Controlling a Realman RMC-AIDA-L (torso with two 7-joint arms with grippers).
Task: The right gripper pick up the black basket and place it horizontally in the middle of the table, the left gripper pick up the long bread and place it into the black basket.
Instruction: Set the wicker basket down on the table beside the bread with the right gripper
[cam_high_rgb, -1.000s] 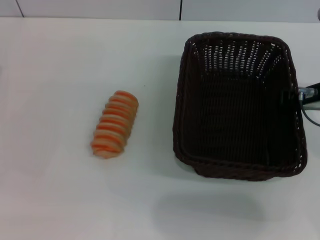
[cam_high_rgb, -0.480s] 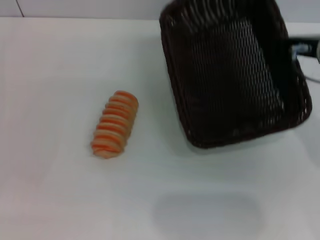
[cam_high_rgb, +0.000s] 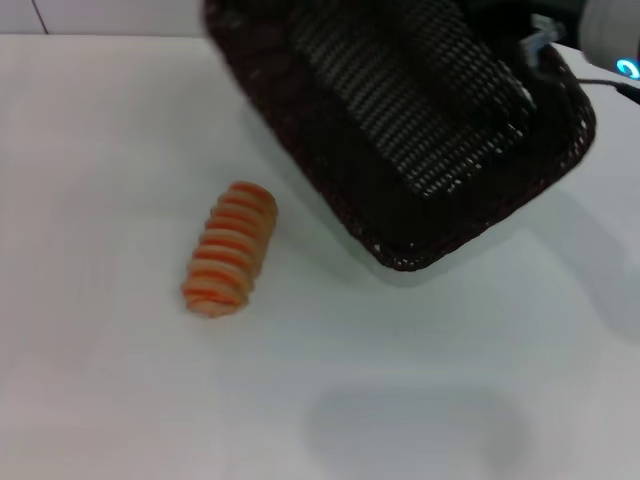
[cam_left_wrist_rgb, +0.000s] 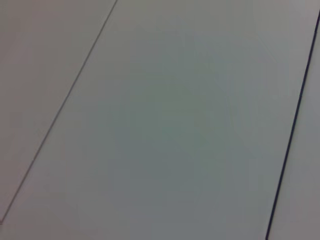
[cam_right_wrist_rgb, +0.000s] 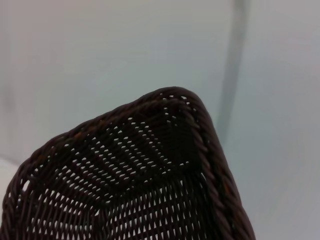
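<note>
The black basket (cam_high_rgb: 400, 120) hangs tilted in the air over the far right part of the white table (cam_high_rgb: 100, 130), turned at a slant, its near corner low. My right gripper (cam_high_rgb: 538, 40) holds it by its far right rim; the arm's blue-lit ring (cam_high_rgb: 628, 68) shows at the right edge. The right wrist view shows a corner of the basket (cam_right_wrist_rgb: 150, 175) with its braided rim. The long bread (cam_high_rgb: 230, 250), orange and cream striped, lies on the table left of centre, apart from the basket. My left gripper is out of view.
A faint shadow (cam_high_rgb: 410, 425) falls on the table near the front. A wall panel seam (cam_high_rgb: 360, 18) runs along the back. The left wrist view shows only a plain pale surface with thin dark lines (cam_left_wrist_rgb: 290, 145).
The basket has risen off the table, moved back and left, and turned from square to slanted and tilted. The bread has not moved.
</note>
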